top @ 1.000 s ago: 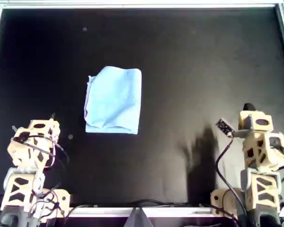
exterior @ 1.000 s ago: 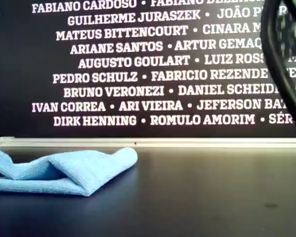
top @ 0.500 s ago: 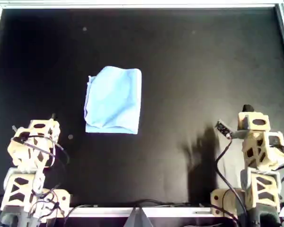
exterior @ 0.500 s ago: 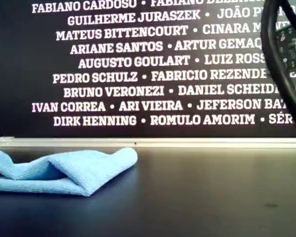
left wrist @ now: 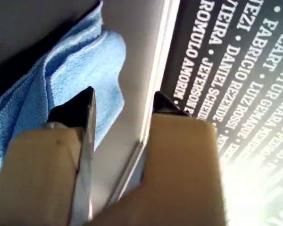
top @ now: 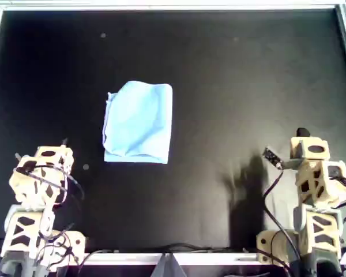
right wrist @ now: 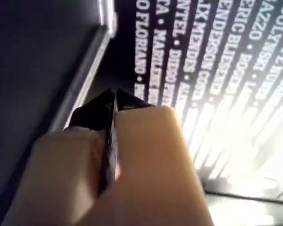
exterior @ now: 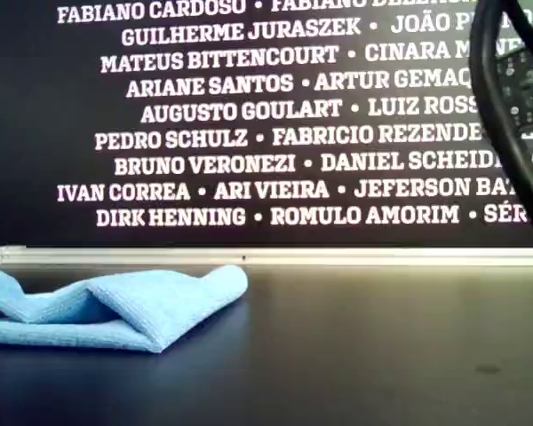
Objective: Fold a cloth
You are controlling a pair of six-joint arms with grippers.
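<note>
Both grippers hang clear of the work: my first gripper (left wrist: 122,106) stands with its jaws parted and nothing between them, while my second gripper (right wrist: 114,101) has its tips pressed together. Folded over on itself, the cloth (top: 138,122) lies on the black counter (top: 248,75), left of centre in the overhead view, well apart from both arms at the near edge.

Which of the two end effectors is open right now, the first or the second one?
My first end effector is open: a clear gap shows between its dark fingertips, with the blue cloth beyond. My second end effector has its tips pressed together.
</note>
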